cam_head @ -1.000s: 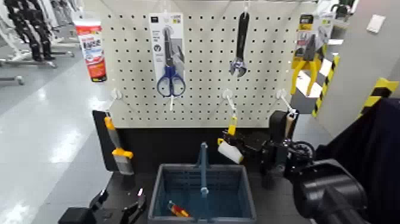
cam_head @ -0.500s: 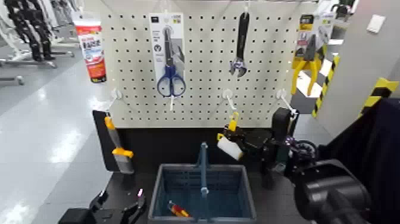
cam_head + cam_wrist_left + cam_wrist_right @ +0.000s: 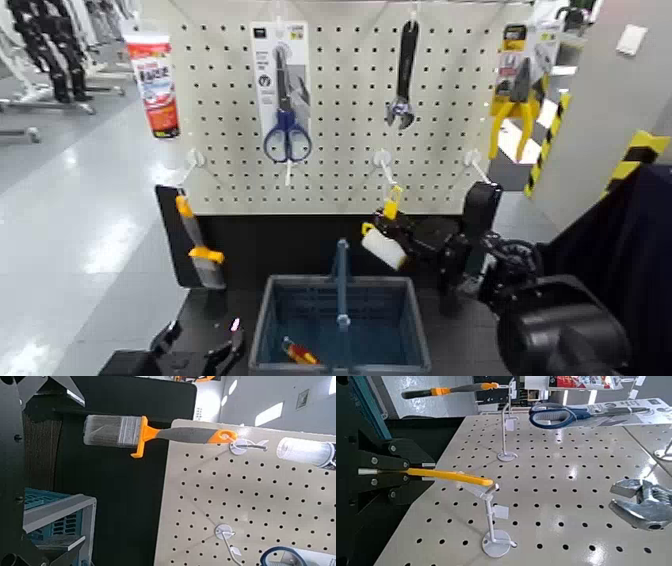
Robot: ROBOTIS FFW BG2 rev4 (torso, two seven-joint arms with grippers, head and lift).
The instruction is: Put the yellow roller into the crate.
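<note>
Yellow plastic handle (image 3: 455, 476), white cylindrical sleeve (image 3: 383, 248)

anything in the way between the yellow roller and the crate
The crate's upright handle rises mid-crate, just left of the roller; nothing visible blocks the right half below. The wall hook is right at the roller's handle end; can't tell if it's free.

No word, brand or number can be read for certain. The tube (image 3: 153, 88) carries large lettering on its red and white front, perhaps a brand name, though too blurred to spell out. Small dark print stands on the scissors' card (image 3: 264, 76), and more on the pliers' card (image 3: 512, 45), both illegible. Yellow-and-black warning stripes (image 3: 640, 155) mark the grey wall (image 3: 610, 90).
</note>
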